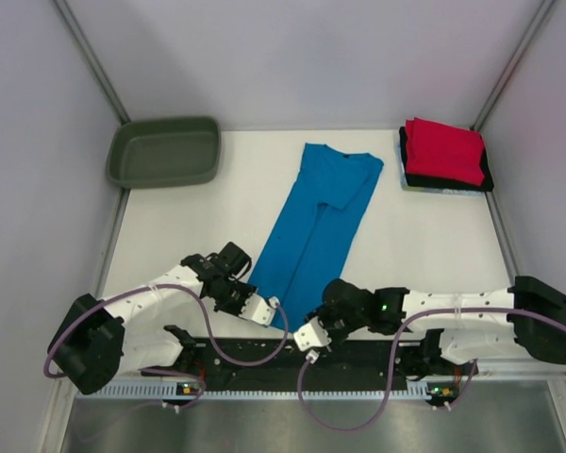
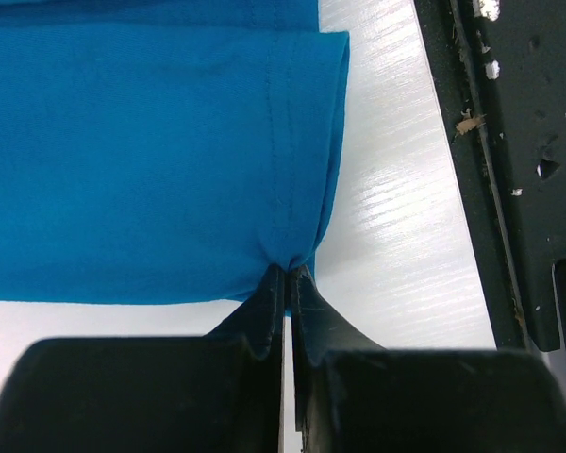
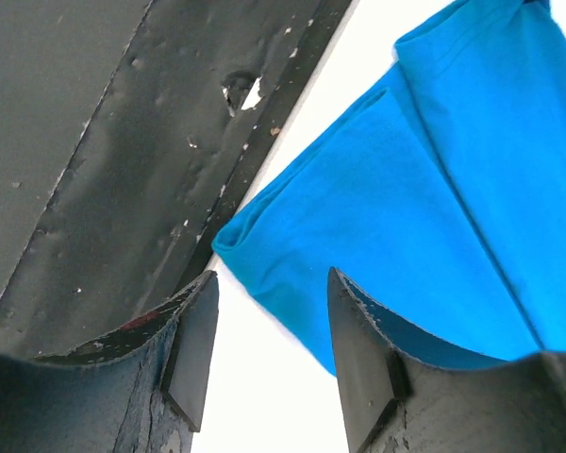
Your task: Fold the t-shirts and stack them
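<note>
1. Blue shirt (image 1: pixel 316 222): soft knit cloth, matt. A fine stitched hem line shows in the left wrist view.
2. Red shirt (image 1: pixel 443 149) and black shirt (image 1: pixel 405 160): cloth, matt.
3. Table (image 2: pixel 396 217): white and smooth, with a faint streaked grain and a soft sheen.
4. Tub (image 1: pixel 163 151): olive-green plastic, smooth, with a dull sheen.
5. Rail (image 2: pixel 519 142): black and matt, scuffed and pitted with pale chips.
6. Right fingers (image 3: pixel 193 349): black, matt and hard-looking, the coating rough and flaking at the edges.
7. Left fingers (image 2: pixel 255 330): black, matt and smoother.
8. Arms (image 1: pixel 453 304): white shells, smooth and slightly glossy.
9. Walls (image 1: pixel 311 57): pale, smooth and matt.
</note>
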Action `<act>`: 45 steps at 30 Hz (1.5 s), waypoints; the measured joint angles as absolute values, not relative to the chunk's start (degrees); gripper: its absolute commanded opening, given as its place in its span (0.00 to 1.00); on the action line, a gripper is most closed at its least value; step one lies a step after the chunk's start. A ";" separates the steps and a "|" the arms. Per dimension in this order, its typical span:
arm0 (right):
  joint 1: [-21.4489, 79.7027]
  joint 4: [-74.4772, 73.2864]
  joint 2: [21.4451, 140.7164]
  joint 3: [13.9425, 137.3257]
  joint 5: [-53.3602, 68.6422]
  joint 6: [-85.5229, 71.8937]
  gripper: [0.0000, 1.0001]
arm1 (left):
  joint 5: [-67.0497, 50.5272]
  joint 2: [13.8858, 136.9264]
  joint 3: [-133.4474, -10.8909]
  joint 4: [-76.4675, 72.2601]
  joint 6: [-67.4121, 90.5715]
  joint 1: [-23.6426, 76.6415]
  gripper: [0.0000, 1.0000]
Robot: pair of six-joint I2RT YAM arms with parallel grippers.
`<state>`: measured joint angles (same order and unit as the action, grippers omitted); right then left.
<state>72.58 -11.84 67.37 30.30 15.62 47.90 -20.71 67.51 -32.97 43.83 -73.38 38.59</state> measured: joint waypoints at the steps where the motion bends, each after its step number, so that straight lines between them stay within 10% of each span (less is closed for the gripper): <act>1: 72.58 -11.99 67.72 30.33 15.66 48.03 0.49 | -20.71 67.51 -32.97 43.88 -73.38 38.59 0.00; 7: 72.58 -11.92 74.72 30.98 15.38 48.42 0.39 | -20.71 67.51 -32.97 44.07 -73.34 38.61 0.00; 15: 72.58 -10.76 76.88 31.55 18.68 47.75 0.00 | -21.28 67.51 -32.97 45.21 -72.23 38.70 0.00; 45: 42.63 -4.67 62.94 29.71 19.14 34.61 0.00 | -17.04 87.85 -67.42 49.45 -55.13 35.68 0.00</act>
<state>42.63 -4.67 62.94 29.71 19.14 34.61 -17.04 87.85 -67.42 49.45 -55.13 35.68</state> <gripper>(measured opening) 0.011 0.015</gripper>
